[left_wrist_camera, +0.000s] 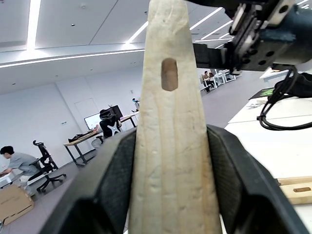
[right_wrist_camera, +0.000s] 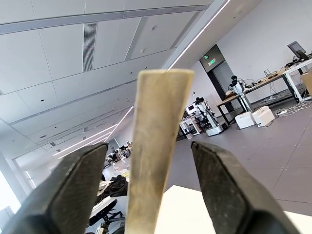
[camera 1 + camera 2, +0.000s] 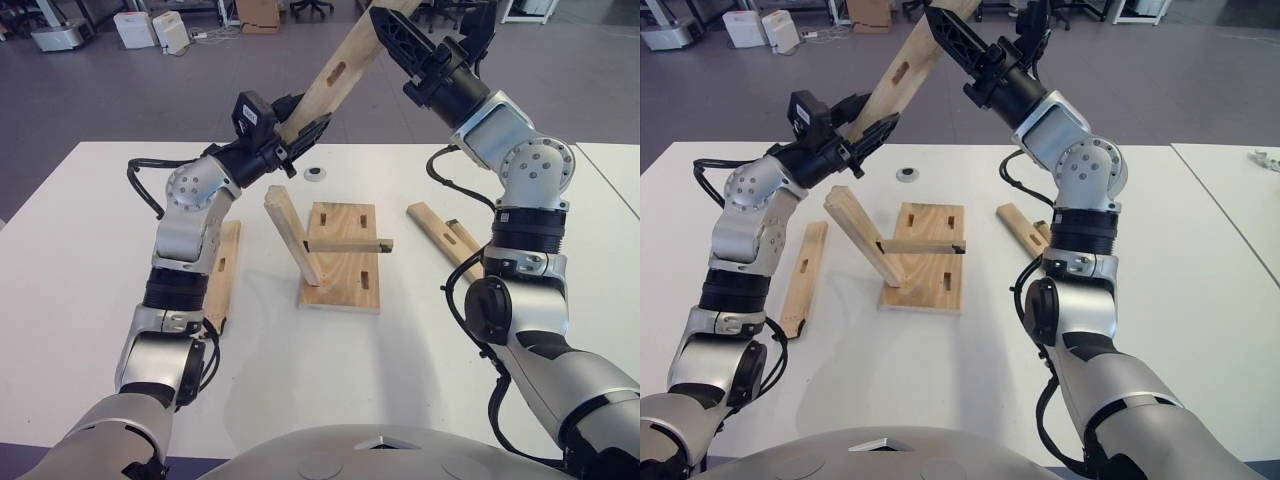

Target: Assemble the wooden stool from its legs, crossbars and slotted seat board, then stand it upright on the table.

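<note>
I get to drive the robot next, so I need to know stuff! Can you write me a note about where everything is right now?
Left gripper shut on the raised leg; right gripper open around its upper end.
Seat board lies flat on the table; one tilted leg stands on it, a crossbar sticking out sideways.
A loose leg lies to its left, more pieces to its right.
Left to do: fit the other legs and crossbars, then stand it upright.

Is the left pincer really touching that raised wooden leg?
Touching. The left wrist view shows the wooden leg squeezed between both fingers of the left pincer, no gap.
</note>
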Action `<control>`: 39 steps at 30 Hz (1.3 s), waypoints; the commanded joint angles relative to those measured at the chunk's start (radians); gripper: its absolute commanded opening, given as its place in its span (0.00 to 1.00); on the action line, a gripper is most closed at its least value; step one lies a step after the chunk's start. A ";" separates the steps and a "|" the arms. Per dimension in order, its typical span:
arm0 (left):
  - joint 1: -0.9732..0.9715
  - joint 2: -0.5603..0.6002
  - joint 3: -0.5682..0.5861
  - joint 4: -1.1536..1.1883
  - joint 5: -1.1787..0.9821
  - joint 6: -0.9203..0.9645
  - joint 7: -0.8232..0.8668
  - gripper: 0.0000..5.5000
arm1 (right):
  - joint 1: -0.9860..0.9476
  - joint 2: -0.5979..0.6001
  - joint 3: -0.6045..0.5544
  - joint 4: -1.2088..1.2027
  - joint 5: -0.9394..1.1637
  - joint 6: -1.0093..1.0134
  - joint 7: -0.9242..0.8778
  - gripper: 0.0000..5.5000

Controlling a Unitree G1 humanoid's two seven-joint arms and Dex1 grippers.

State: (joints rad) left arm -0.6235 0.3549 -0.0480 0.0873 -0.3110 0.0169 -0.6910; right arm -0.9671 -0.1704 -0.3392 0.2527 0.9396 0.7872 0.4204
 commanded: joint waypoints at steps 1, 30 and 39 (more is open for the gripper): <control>-0.007 0.001 -0.016 -0.021 0.025 -0.027 -0.026 0.38 | -0.012 0.007 -0.028 0.011 0.018 -0.005 -0.022 0.58; 0.271 0.046 0.100 -0.182 0.075 0.161 0.165 0.76 | 0.926 0.116 -0.184 -0.700 0.378 0.047 -0.603 0.18; 0.275 0.042 0.115 -0.272 0.058 0.237 0.199 0.76 | 0.999 0.018 -0.144 -0.746 0.345 -0.013 -0.679 0.18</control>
State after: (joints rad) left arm -0.3539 0.3940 0.0563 -0.1680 -0.2435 0.2353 -0.4973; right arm 0.0109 -0.1256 -0.4967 -0.4627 1.2904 0.7690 -0.2186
